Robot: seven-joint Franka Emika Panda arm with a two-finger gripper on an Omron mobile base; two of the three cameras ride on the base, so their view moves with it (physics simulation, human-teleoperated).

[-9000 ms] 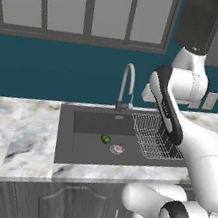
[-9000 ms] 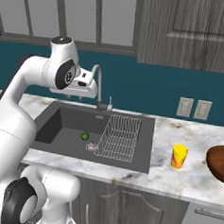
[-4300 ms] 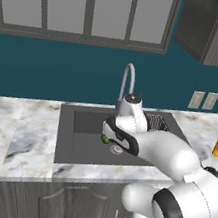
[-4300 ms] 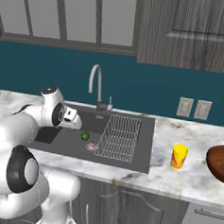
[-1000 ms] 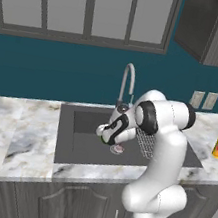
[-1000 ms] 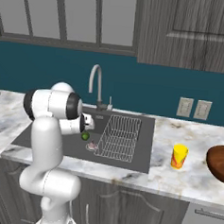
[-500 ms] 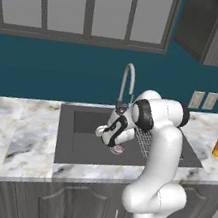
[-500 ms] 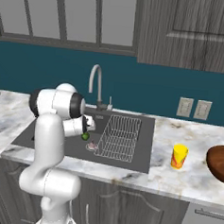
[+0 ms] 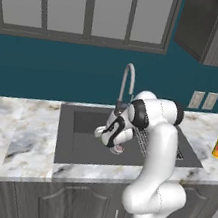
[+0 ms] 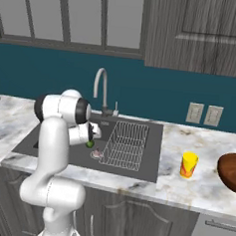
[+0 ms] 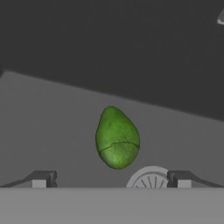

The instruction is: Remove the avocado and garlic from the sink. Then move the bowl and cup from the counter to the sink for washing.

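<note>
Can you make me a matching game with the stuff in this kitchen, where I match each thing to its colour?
Things:
1. avocado
2. cup
3. bowl
4. sink

Colours:
A. dark grey
B. bright yellow
C. green
D. reddish brown

Right pairs: 1-C, 2-B, 3-D, 4-A

Readable text: none is showing on any surface.
Small bright-yellow cylindrical cup: is carrying a red mark on its side, too small to read as letters or a sign.
Labels, brands, numbers: none is appearing.
</note>
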